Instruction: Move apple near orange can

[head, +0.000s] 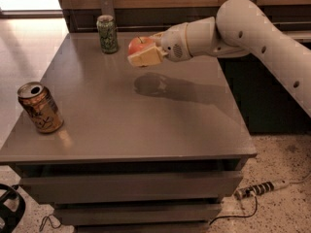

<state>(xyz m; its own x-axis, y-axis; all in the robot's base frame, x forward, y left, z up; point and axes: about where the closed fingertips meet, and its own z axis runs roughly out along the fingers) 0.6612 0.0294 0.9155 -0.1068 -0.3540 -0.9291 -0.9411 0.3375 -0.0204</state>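
The red-orange apple (138, 44) is held in the air above the grey table (146, 125), toward its back middle. My gripper (144, 50) is shut on the apple, with the white arm reaching in from the right. The apple's shadow lies on the tabletop below it. The orange can (40, 107) stands near the table's front left corner, far to the left and toward the front of the apple.
A green patterned can (107, 33) stands at the back of the table, just left of the apple. A wooden wall runs behind the table. A power strip (260, 188) and cable lie on the floor at the lower right.
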